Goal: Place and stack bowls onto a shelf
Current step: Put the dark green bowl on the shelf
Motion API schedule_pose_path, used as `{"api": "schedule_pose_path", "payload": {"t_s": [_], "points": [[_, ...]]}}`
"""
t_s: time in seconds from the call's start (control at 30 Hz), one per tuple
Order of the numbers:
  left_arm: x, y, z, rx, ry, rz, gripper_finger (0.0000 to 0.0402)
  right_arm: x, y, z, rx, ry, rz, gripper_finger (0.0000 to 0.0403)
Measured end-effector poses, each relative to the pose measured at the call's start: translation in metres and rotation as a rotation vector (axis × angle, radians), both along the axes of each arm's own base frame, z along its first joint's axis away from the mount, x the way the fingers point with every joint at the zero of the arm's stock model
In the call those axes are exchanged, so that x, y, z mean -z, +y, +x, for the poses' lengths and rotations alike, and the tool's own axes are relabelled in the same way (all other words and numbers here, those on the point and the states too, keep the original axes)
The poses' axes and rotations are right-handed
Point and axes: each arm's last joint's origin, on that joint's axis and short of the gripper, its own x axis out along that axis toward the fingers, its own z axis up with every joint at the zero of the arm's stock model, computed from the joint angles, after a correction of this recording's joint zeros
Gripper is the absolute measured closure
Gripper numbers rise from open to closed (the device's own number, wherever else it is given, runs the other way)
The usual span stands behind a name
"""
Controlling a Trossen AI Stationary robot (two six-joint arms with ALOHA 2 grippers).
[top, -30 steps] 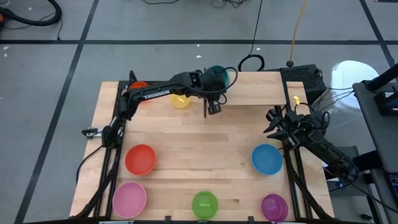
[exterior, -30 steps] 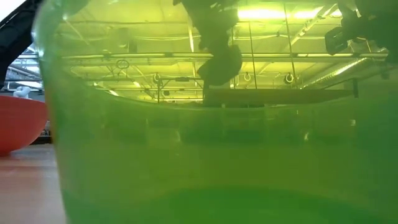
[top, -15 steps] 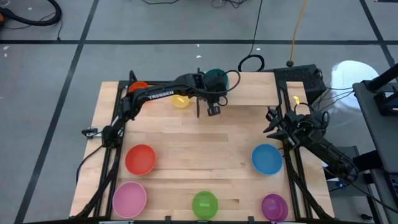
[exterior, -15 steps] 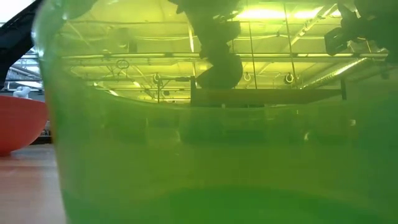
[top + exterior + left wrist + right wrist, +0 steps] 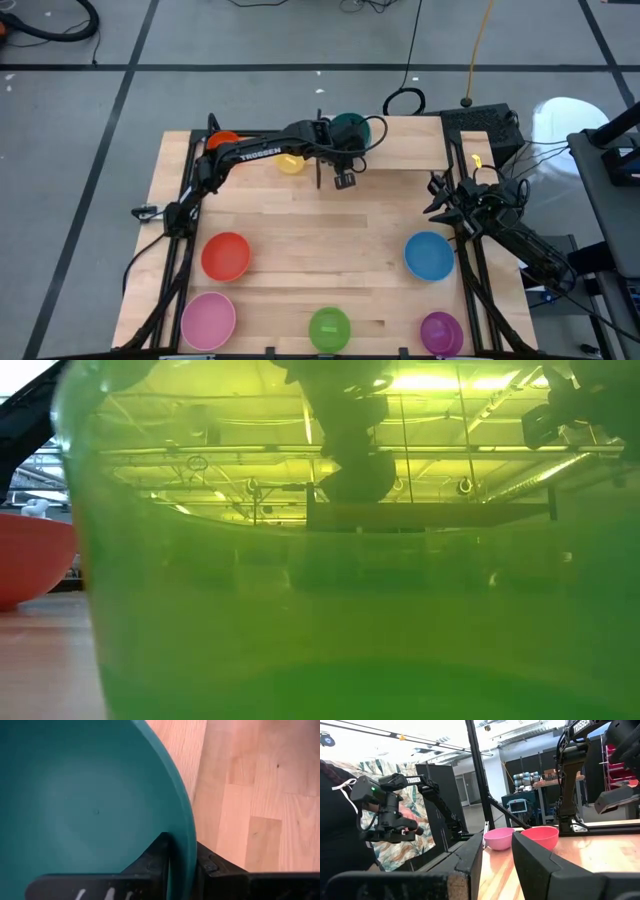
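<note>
My left tool (image 5: 344,133) is clenched on the teal bowl (image 5: 349,125) at the tabletop's (image 5: 330,230) twelve o'clock; right tool (image 5: 443,195), fingers parted, waits at three.

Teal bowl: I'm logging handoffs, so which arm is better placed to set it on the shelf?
Left: its gripper already clamps the teal bowl by the rim over the table's far edge; the right gripper waits open by the blue bowl.

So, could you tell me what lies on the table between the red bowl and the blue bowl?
Nothing: in the high view the stretch between the red bowl and the blue bowl is bare light-wood tabletop.
</note>
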Motion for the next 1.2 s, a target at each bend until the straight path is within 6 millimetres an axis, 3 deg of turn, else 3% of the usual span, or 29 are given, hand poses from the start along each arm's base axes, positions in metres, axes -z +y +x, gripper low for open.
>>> {"api": "schedule_pose_path", "payload": {"t_s": [0.27,0.57,1.2], "points": [[-0.005,-0.005,0.001,0.006,-0.017,0.004,0.0356,0.000,0.000,0.000,-0.002,0.001,-0.001,0.0305],[-0.024,-0.004,0.000,-0.009,-0.078,0.039,0.0355,0.000,0.000,0.000,-0.003,0.001,-0.002,0.0305],[-0.025,-0.003,0.000,-0.012,-0.077,0.051,0.0355,0.000,0.000,0.000,-0.002,-0.003,-0.009,0.0305]]}}
